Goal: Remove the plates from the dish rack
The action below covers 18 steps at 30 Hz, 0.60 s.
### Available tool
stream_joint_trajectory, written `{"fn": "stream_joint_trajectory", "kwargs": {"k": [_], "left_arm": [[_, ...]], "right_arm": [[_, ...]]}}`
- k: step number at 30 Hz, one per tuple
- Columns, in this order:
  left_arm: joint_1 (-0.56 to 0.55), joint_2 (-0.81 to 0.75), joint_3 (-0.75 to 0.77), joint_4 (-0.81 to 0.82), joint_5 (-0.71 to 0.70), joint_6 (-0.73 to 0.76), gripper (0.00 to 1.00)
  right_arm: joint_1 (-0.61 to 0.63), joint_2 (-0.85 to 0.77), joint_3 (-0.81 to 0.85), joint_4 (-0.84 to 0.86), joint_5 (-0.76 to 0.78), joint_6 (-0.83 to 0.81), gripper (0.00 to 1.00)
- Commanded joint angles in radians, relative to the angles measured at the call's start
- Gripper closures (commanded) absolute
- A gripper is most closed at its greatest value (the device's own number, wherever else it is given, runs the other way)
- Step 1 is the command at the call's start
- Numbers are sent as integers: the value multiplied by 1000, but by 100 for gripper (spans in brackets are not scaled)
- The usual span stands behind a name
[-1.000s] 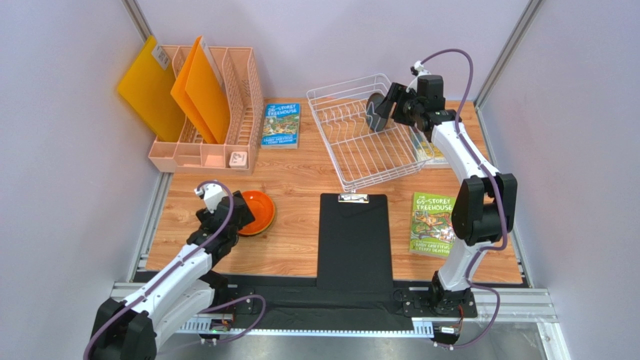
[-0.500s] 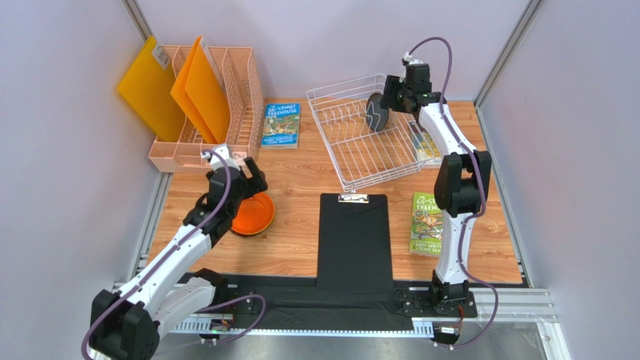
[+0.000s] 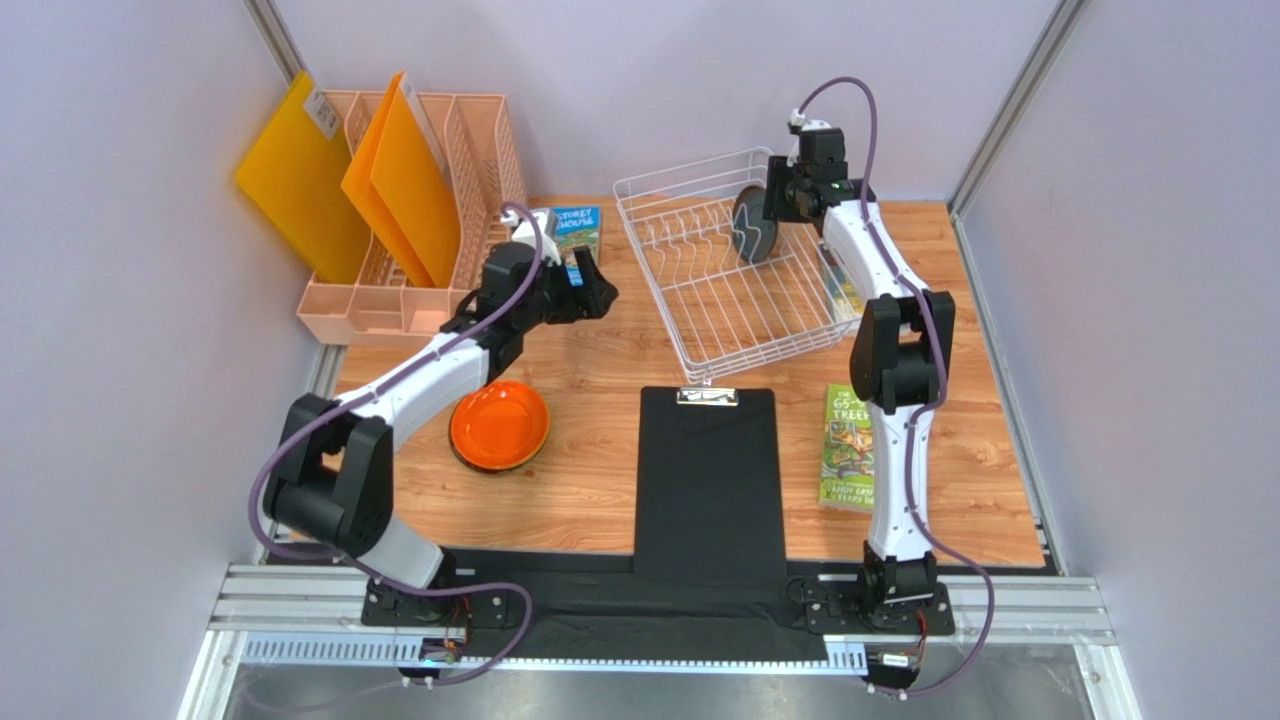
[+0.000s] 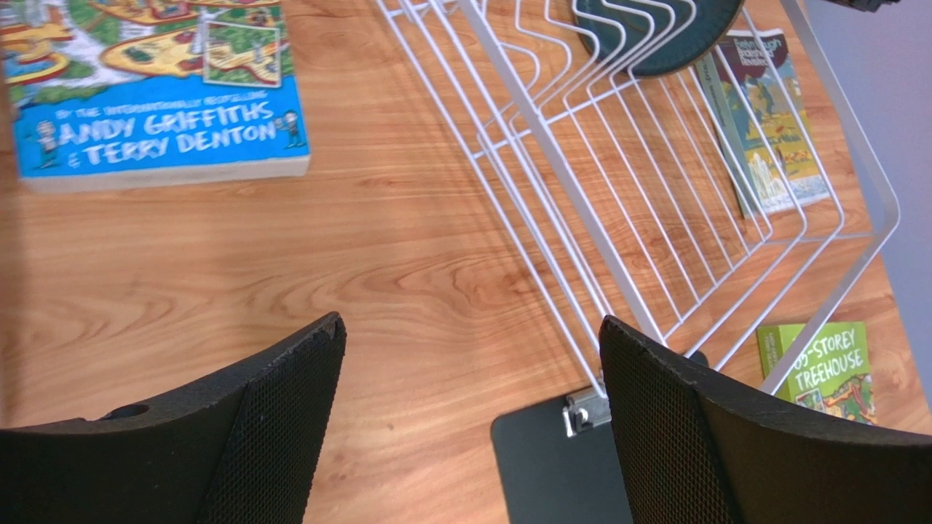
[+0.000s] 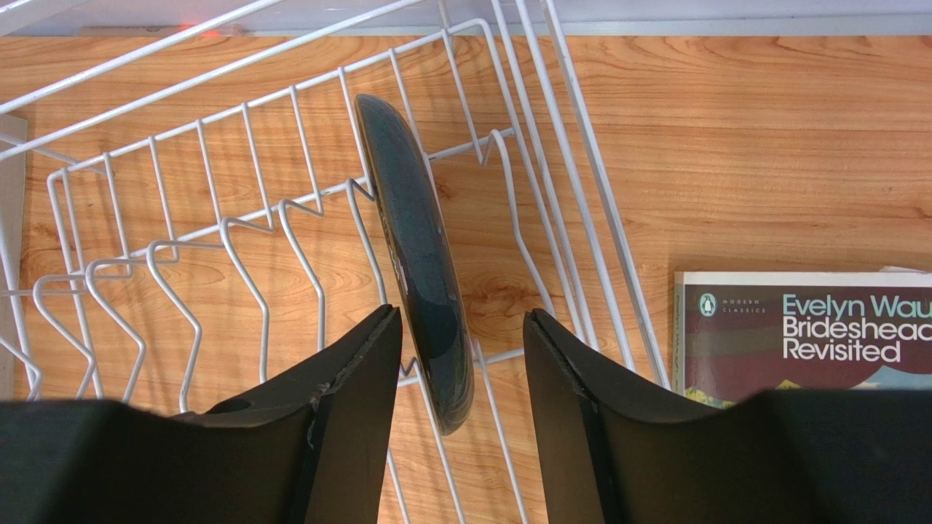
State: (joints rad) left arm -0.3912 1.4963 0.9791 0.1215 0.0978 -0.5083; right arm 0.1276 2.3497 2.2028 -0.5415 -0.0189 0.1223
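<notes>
**At least three plates in sight: one in the rack, a stack out**

The right claw (image 5: 462,319) straddles the single dark grey-teal plate (image 5: 410,218). Its fingers are apart, one against the plate's face, with a gap showing on the other side. That plate stands on edge between prongs at the far end of the dish rack (image 3: 655,285).

The left claw (image 4: 470,325) hangs wide and empty over the surface (image 3: 601,360), between the blue book (image 4: 164,109) and the rack.

A stack of plates with an orange one on top lies flat near the left arm.

There are three books (the green book (image 3: 849,447) and a Waugh paperback (image 5: 810,328) too) and one black clipboard (image 3: 706,480).
</notes>
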Motion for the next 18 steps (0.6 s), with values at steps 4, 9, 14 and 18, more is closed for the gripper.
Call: {"fn": "stream_joint_trajectory", "kwargs": {"k": [4, 9, 14, 18], "left_arm": [[3, 159, 194, 89, 138, 17, 9], [3, 280, 325, 58, 160, 30, 9], [3, 352, 405, 70, 186, 21, 7], [3, 398, 449, 69, 192, 11, 5]], "right_arm": [[1, 52, 87, 8, -12, -27, 56], [1, 71, 95, 11, -16, -32, 68], [4, 79, 95, 14, -26, -41, 82], [23, 63, 78, 26, 17, -68, 97]]}}
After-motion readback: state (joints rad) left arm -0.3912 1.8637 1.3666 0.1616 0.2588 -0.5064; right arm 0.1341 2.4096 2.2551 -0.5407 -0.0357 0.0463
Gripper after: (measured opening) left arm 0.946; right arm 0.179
